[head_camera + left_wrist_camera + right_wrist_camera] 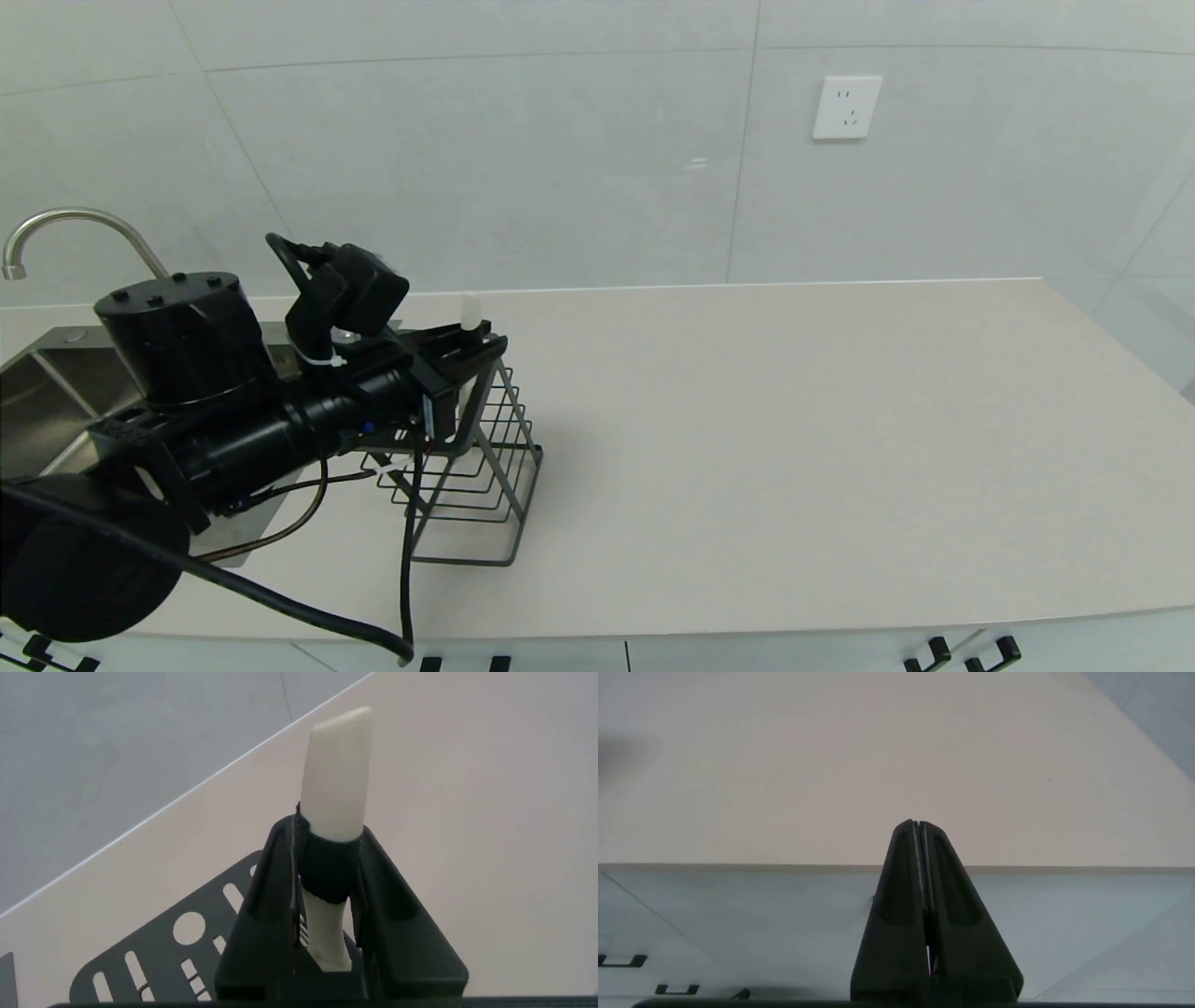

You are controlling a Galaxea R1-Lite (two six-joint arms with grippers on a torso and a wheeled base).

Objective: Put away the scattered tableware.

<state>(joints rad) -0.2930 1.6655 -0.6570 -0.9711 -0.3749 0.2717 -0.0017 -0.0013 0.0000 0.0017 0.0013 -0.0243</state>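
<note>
The beige counter (794, 448) has a steel sink (47, 401) at 9 o'clock and, just beside it, a black wire rack (495, 485). The left gripper (471, 347) sits at the rack's top, its jaws clamped on a white utensil (336, 765) that points up toward 12 o'clock. The right gripper (920, 831) hangs over the counter's 6 o'clock edge, jaws pressed together with nothing between them.

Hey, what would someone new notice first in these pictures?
First, the black left hand gripping a cream plastic utensil handle upright, just above the black wire rack. The rack stands on the beige countertop beside the steel sink. The black right hand is shut, near the countertop's front edge.
</note>
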